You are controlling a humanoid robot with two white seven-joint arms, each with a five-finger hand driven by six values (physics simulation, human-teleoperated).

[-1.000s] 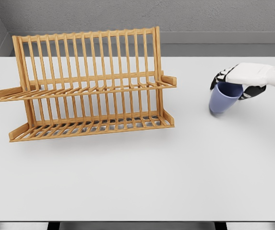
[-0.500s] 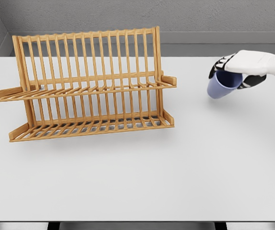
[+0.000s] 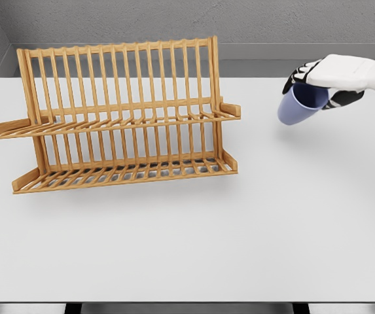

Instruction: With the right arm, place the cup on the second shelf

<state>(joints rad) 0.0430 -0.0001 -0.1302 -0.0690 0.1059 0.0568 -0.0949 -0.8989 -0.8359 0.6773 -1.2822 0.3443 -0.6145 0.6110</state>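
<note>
So the right hand (image 3: 334, 75) has its fingers clamped around the rim of the small periwinkle-blue plastic cup (image 3: 296, 106), which hangs off the white table (image 3: 272, 229) and is tilted, base pointing down toward 7 o'clock. The slatted two-tier wooden dish rack (image 3: 118, 114) sits at 9 o'clock from the cup, well apart. Its upper shelf (image 3: 141, 118) is roughly level w/ the cup, so imo it's mostly a sideways carry. Left arm isn't in view.

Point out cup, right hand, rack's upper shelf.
cup (image 3: 294, 109), head view, on its blue side wall.
right hand (image 3: 322, 78), head view, on its white back.
upper shelf (image 3: 118, 122), head view, on its slats.
</note>
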